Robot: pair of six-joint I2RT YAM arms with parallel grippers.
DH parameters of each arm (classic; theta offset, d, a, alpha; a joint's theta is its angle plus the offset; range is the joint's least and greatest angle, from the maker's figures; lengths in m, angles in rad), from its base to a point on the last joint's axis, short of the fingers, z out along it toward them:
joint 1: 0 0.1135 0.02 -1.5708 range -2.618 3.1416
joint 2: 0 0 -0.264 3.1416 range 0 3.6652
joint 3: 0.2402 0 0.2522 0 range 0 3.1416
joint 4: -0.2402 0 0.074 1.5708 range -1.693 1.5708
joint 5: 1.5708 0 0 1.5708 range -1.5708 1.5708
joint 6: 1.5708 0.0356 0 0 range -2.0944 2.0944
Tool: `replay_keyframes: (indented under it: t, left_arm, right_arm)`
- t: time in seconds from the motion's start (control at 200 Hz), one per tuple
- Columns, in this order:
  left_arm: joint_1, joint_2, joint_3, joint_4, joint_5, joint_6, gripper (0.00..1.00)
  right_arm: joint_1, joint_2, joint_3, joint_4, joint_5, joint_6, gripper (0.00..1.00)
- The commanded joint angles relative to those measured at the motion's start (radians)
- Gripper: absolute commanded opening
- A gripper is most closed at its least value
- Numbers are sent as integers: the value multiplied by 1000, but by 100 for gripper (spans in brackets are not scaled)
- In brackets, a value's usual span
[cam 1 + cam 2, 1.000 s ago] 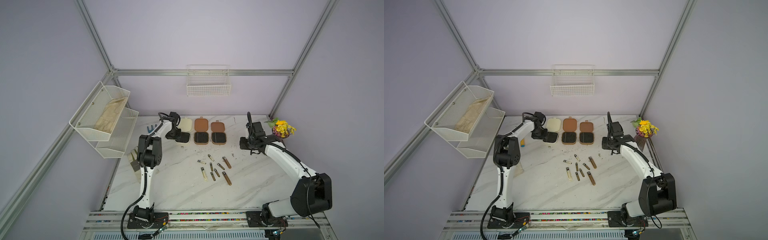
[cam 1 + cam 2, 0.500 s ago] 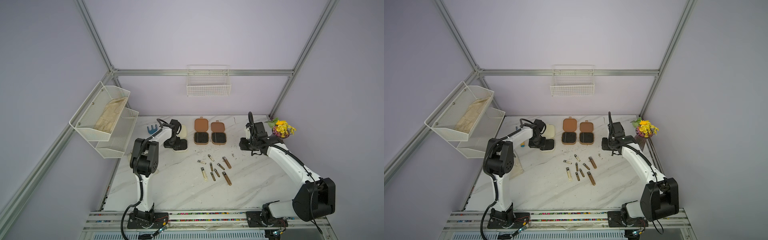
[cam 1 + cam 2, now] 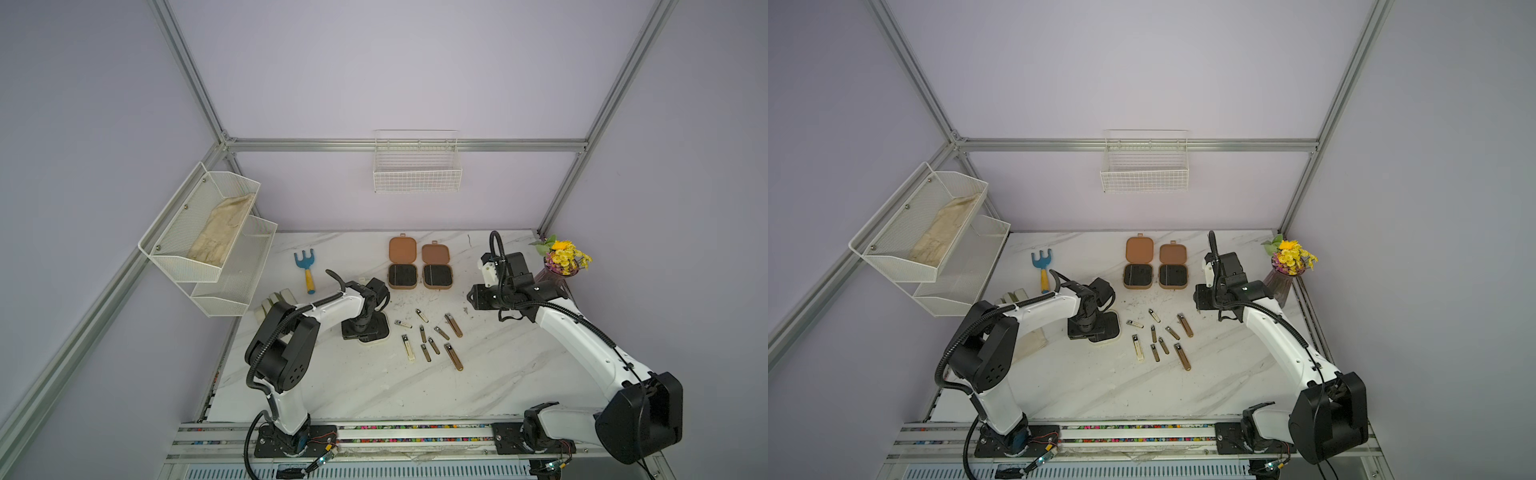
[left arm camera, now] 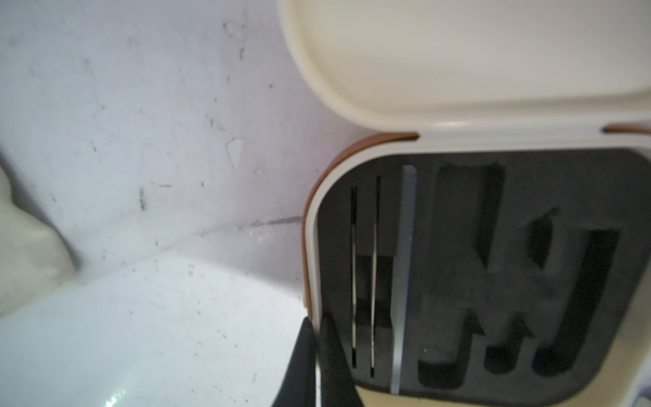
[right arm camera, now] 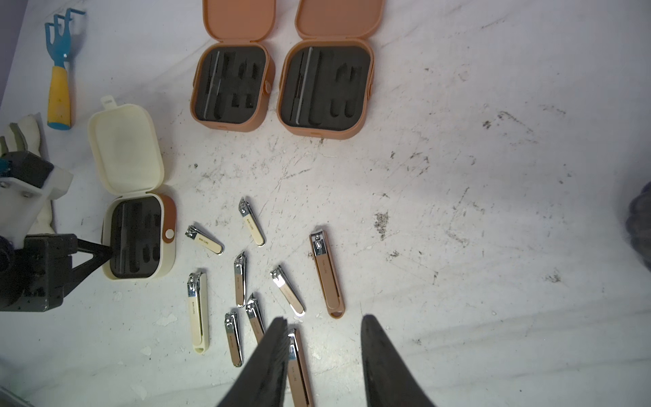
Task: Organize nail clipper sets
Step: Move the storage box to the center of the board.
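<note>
Cream case [image 5: 135, 239] open on the table [image 5: 458, 211], lid back, black foam slots showing. Pinched at its rim by the left gripper [image 5: 105, 252], jaws closed on the wall. Just beside the cream case, on the side away from that gripper: nine clippers [image 5: 240, 278] lying flat, silver heads, cream or bronze bodies. Past the cream case's lid end, apart from it: nearer brown case [image 5: 232, 84] and farther brown case [image 5: 326, 88], both open, side by side. Well apart from the cream case, beyond the clippers: right gripper [image 5: 324, 318], raised, fingers spread, holding nothing.
</note>
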Motion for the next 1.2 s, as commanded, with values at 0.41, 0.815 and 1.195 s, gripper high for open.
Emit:
replay_keyframes:
  t: [0.41, 0.815, 1.195]
  left_arm:
    - [-54, -133, 14, -130, -47, -92, 61]
    - [-7, -224, 31, -168, -121, -38, 65]
    - [113, -405, -74, 10, -17, 66, 66]
  right_arm:
    - [224, 16, -28, 57, 41, 142, 39]
    - [591, 486, 247, 91, 221, 205, 34]
    - [634, 685, 358, 97, 297, 263, 29]
